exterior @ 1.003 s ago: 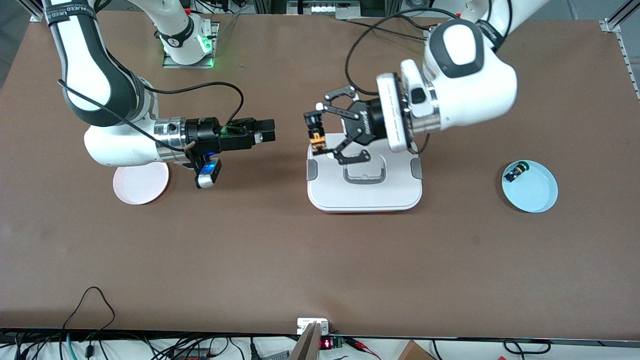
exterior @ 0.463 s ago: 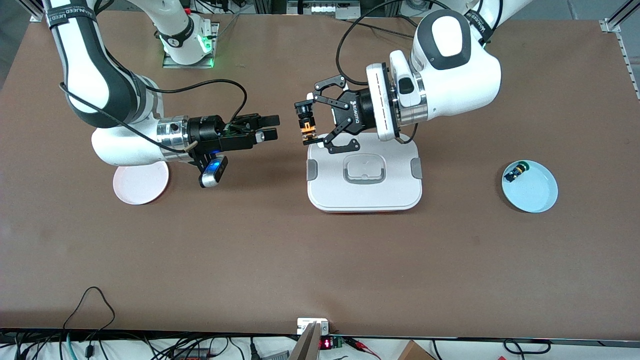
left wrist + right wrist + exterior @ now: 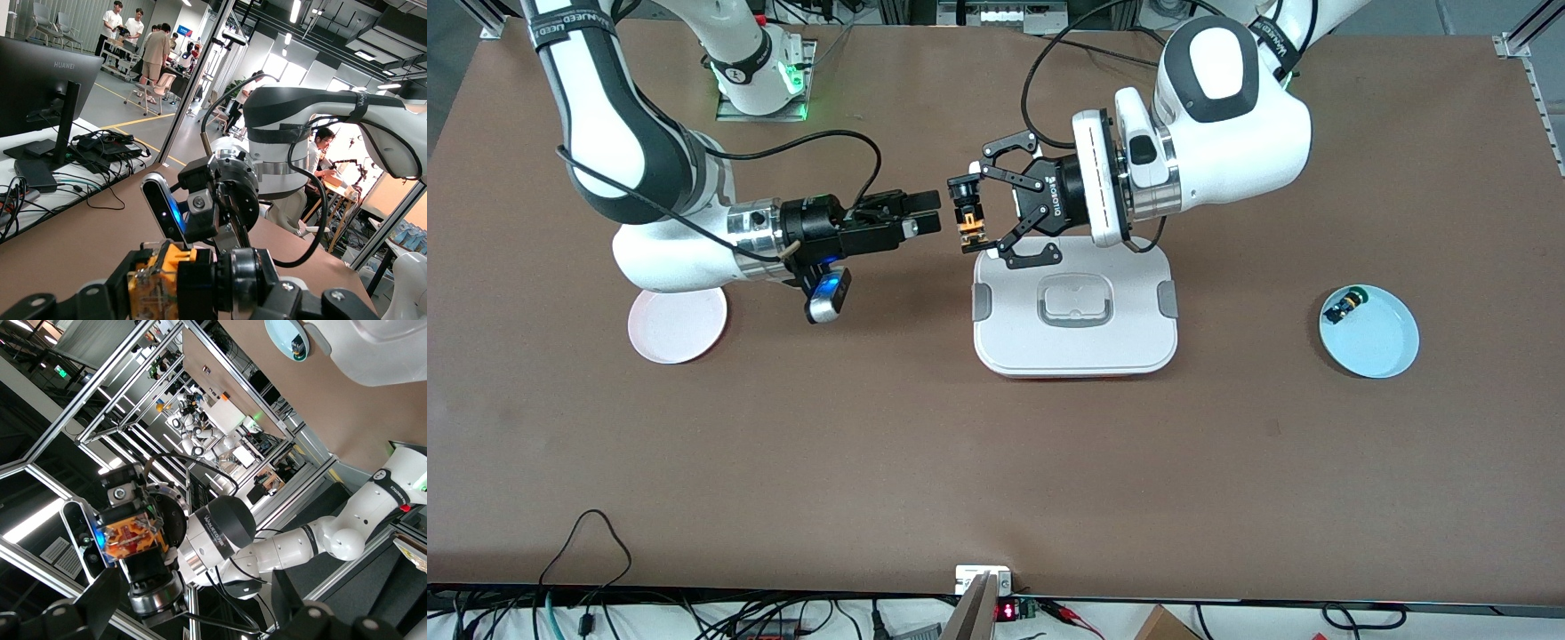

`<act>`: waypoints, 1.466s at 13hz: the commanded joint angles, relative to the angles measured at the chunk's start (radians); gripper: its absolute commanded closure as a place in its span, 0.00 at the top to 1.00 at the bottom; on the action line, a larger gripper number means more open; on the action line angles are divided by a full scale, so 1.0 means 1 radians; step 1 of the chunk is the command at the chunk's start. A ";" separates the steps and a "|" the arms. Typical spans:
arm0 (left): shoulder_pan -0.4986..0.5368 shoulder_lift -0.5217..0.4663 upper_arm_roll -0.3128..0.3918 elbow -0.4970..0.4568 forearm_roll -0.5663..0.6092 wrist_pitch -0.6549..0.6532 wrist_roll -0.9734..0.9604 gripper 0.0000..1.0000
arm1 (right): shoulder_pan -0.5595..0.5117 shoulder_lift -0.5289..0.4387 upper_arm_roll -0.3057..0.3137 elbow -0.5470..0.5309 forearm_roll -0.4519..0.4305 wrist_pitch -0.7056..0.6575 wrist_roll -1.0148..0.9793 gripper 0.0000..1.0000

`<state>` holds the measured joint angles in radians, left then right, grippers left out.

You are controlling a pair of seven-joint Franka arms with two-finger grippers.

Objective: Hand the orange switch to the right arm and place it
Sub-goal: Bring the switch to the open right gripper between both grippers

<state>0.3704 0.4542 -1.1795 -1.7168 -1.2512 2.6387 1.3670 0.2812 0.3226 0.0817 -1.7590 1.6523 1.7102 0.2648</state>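
The orange switch hangs in the air, pinched in my left gripper, which is shut on its two ends over the corner of the white box. Its black collar points crosswise to my right gripper, which is open and level with it, fingertips a small gap short of the collar. In the left wrist view the switch fills the lower edge, with the right gripper just past it. In the right wrist view the switch sits ahead of my two wide-apart fingers.
A white lidded box lies mid-table under the left hand. A pink plate sits under the right arm. A light blue plate toward the left arm's end holds a green-faced black switch.
The left gripper carried the switch toward the right arm's end, then held nearly still. The right gripper advanced toward it, closing the gap. Neither gripper's jaws changed.
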 commanded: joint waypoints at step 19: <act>-0.027 -0.019 -0.020 -0.014 -0.203 0.009 0.038 0.11 | 0.004 0.033 0.015 0.053 0.081 -0.001 -0.027 1.00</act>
<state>0.3355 0.4541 -1.1920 -1.7218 -1.4164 2.6391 1.3752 0.2877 0.3400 0.0913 -1.7291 1.7105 1.7148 0.2402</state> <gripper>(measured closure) 0.278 0.000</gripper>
